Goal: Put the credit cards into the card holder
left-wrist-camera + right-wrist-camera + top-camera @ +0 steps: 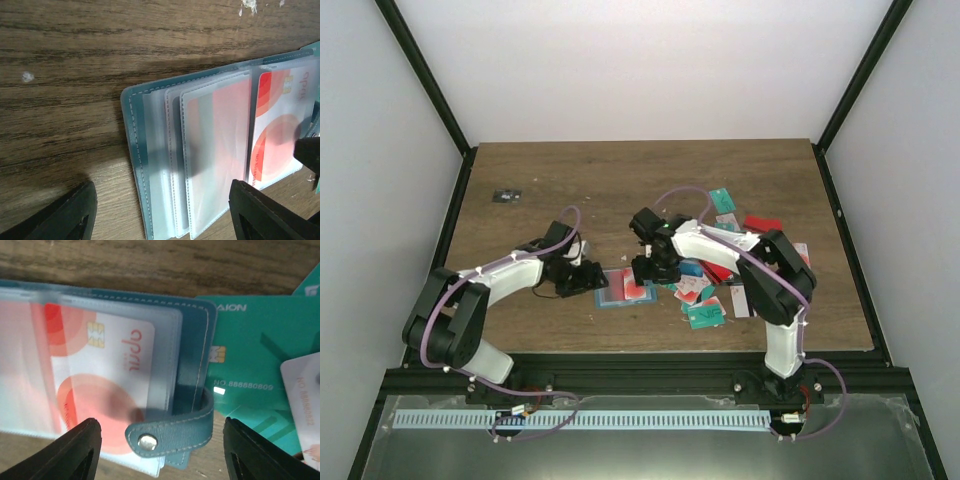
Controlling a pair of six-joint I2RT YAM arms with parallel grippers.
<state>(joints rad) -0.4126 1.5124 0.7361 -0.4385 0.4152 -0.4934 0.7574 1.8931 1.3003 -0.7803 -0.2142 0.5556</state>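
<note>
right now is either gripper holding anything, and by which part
Nothing is held. The left gripper and right gripper both stand open over the open holder; its sleeves and strap lie between the fingers, ungripped.

Your left arm rises from its base, bends at the elbow and lays its forearm low toward the right. At its end the left gripper has its jaws spread wide, with nothing clamped between the dark fingers. Your right arm folds over at the elbow and stretches left. The right gripper points down, jaws also wide apart and gripping nothing. The two grippers are near each other, not touching.
</note>
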